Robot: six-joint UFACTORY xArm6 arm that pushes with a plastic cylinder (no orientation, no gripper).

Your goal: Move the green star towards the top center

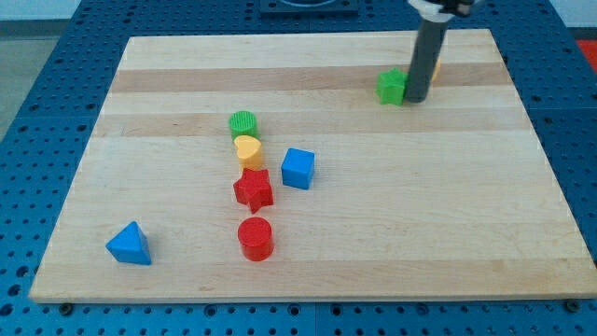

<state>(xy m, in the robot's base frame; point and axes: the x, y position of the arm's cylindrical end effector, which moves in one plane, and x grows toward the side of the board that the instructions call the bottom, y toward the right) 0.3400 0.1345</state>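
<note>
The green star (392,87) lies near the view's top right on the wooden board (187,65). My tip (416,99) stands right against the star's right side, touching or nearly touching it. The dark rod rises from there to the view's top edge. A small orange or yellow block (436,68) shows just behind the rod, mostly hidden by it.
Left of centre stand a green cylinder (242,123), a yellow heart (248,150), a red star (253,189) and a red cylinder (255,238) in a rough column. A blue cube (298,168) sits to their right. A blue triangle (129,245) lies at bottom left.
</note>
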